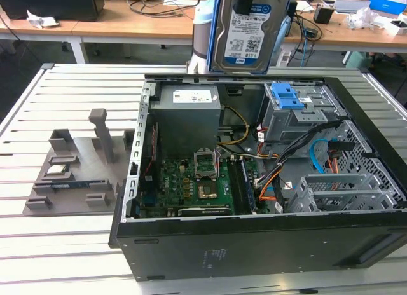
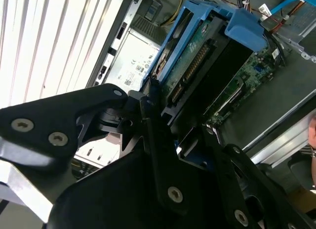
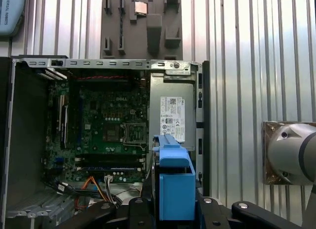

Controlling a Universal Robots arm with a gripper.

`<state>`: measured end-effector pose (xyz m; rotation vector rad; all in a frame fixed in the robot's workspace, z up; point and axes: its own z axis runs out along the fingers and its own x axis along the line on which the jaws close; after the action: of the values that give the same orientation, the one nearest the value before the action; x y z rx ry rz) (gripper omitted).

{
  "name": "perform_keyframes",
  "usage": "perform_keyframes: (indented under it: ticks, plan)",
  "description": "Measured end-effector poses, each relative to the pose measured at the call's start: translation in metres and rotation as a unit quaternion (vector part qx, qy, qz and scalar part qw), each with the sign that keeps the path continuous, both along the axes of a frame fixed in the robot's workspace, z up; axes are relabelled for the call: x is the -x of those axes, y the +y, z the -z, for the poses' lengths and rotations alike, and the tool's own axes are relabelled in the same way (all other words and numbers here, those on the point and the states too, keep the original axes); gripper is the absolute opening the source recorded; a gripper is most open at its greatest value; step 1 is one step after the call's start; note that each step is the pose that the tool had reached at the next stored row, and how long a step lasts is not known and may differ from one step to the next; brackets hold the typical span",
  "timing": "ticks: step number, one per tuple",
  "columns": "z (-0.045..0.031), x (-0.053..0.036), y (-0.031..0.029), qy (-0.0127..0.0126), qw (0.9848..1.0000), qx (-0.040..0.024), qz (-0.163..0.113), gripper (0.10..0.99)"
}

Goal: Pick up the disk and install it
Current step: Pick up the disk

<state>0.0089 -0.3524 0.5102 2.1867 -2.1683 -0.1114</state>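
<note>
The disk (image 1: 245, 33) hangs in the air on edge above the rear of the open case (image 1: 254, 250), label side toward the exterior view, well clear of the case walls and not yet seated in anything. The tool (image 3: 174, 209) is pinching it across its flat faces: in the first wrist view the black linkage flanks the frame on both sides. In the second wrist view the connector row on the disk's green circuit side stands free of the fingers (image 2: 148, 103). Gripping across the faces looks deliberate, since it leaves the connector end bare. The case lies on its side on the slatted counter (image 1: 38, 257) with its panel off, so the inside opens upward and can be reached from above. Under the disk sits the power supply (image 1: 187, 110). Just to the exterior view's right of that is the drive cage (image 1: 289, 114) with its blue latch, and the board (image 1: 191, 180) lies nearer the exterior camera. Loose cables (image 1: 286, 161) run across the space between board and cage and would be easy to snag. Outside the case, toward the exterior view's left, a grey fixture (image 1: 70, 174) rests on the counter with a small chip (image 1: 56, 170) in it, well apart from the disk.
</note>
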Motion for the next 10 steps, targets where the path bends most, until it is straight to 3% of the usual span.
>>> perform_keyframes:
  ticks: [10]
  plan:
    - [0.0006, 0.0000, -0.0177, 0.0000, 1.0000, 0.0000, 0.000, 0.365]
